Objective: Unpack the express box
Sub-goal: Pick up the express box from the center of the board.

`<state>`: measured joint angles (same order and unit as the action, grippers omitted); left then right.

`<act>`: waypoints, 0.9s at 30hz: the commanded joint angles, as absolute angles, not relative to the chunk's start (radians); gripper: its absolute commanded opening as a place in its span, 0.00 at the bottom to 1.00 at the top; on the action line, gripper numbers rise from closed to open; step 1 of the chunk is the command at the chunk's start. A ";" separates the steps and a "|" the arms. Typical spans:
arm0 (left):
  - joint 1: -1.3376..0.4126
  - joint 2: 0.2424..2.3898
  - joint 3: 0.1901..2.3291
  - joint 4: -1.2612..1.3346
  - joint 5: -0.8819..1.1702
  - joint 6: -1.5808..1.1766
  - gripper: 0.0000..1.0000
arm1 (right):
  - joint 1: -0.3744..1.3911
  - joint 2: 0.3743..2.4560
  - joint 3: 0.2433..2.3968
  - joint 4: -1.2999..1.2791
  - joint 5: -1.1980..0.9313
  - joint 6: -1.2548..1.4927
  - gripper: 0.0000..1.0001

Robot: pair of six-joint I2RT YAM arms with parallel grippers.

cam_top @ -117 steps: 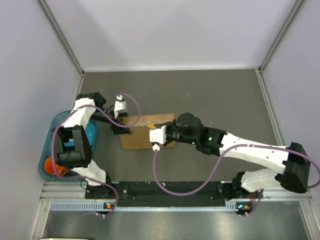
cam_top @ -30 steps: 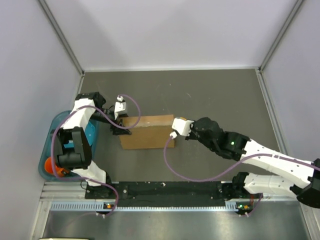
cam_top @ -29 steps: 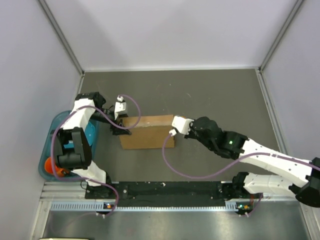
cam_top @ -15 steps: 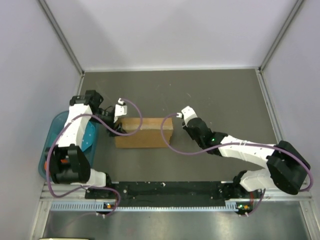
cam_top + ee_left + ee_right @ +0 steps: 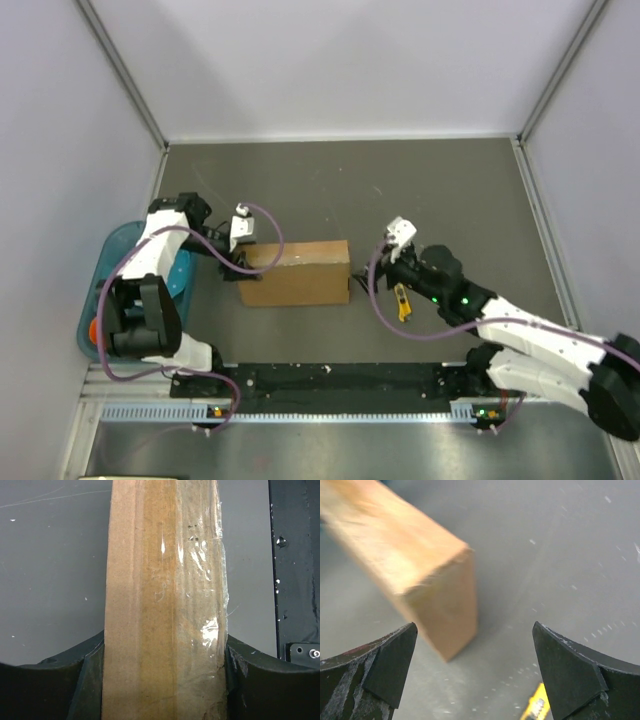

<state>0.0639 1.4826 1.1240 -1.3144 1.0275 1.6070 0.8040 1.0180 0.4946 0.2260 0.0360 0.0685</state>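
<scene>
1. Since the earliest top view, your right gripper [image 5: 381, 270] has pulled off the express box [image 5: 300, 282]. It now sits at the box's 3 o'clock, apart from it, with its jaws spread wide and holding nothing.
2. A yellow knife [image 5: 401, 302] that was over the box then now lies on the table [image 5: 330, 180], at the box's 4 o'clock, just below that gripper.
3. Your left gripper [image 5: 242, 262] is clamped on the box's 9 o'clock end, one finger on each broad face.
4. The box sits left of the table's centre and looks tipped up on a long edge.
5. Clear tape [image 5: 200, 580] runs unbroken along the narrow side in the left wrist view.
6. Judged progress: any cutting may be finished, but no cut seam shows. The box is shut and nothing is out, so opening and emptying remain.
</scene>
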 commanded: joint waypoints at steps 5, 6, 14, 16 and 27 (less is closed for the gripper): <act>0.058 1.414 1.215 -1.537 1.138 1.588 0.07 | 0.779 0.854 0.439 0.303 -0.442 0.103 0.99; 0.057 1.393 1.235 -1.537 1.155 1.586 0.06 | 0.779 0.857 0.449 0.281 -0.451 0.097 0.99; 0.023 1.204 1.354 -1.537 1.246 1.487 0.00 | 0.779 0.816 0.457 0.324 -0.411 0.040 0.99; -0.032 1.178 1.382 -1.537 1.238 1.424 0.00 | 0.779 0.805 0.463 0.348 -0.385 0.028 0.99; -0.186 1.134 1.480 -1.539 1.230 1.214 0.00 | 0.778 0.628 0.509 0.275 -0.262 -0.116 0.99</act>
<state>-0.1474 1.1652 1.3937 -1.3453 1.1049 1.3033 0.7883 0.7147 0.4435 0.2481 -0.2932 -0.0536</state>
